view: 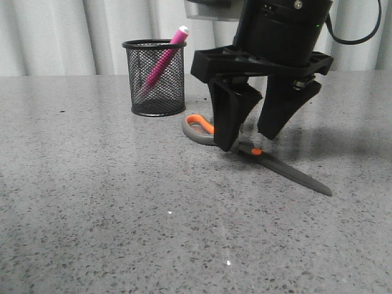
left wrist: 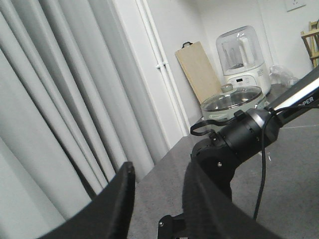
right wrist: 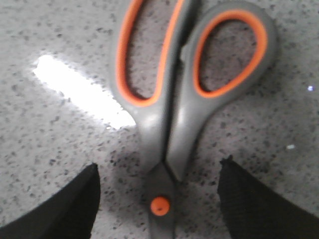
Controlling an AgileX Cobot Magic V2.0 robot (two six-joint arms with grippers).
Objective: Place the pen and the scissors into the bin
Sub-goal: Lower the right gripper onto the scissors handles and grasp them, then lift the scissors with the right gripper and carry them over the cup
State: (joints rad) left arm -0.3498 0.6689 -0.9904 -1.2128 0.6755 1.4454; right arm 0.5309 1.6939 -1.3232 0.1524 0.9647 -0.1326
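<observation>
The grey speckled surface [view: 92, 202] filled the front view, with pale curtains [view: 61, 37] hanging behind it. The right arm [view: 282, 27] reached down from above near the middle of that surface, and its gripper [view: 252, 138] stood with the fingers spread wide, one on each side of the scissors [view: 263, 156], just in front of the handles and around the pivot. From the front, the nearer finger seemed to touch the surface by the scissors; whether either finger touched the scissors themselves could not be told. In the right wrist view the two black fingertips [right wrist: 65, 209] sat well apart with the orange pivot dot between them.

The scissors lay flat and closed on the surface, handles pointing toward the bin [view: 154, 76] and the blade tips angled toward the near right. The bin stood upright farther back and to the left, near the handles but not touching them. The pen [view: 164, 55] leaned inside the bin, its white end sticking out above the rim on the right side.

The left gripper [left wrist: 154, 199] was raised off the surface, facing the curtains, its fingers parted with a modest gap and holding nothing.
</observation>
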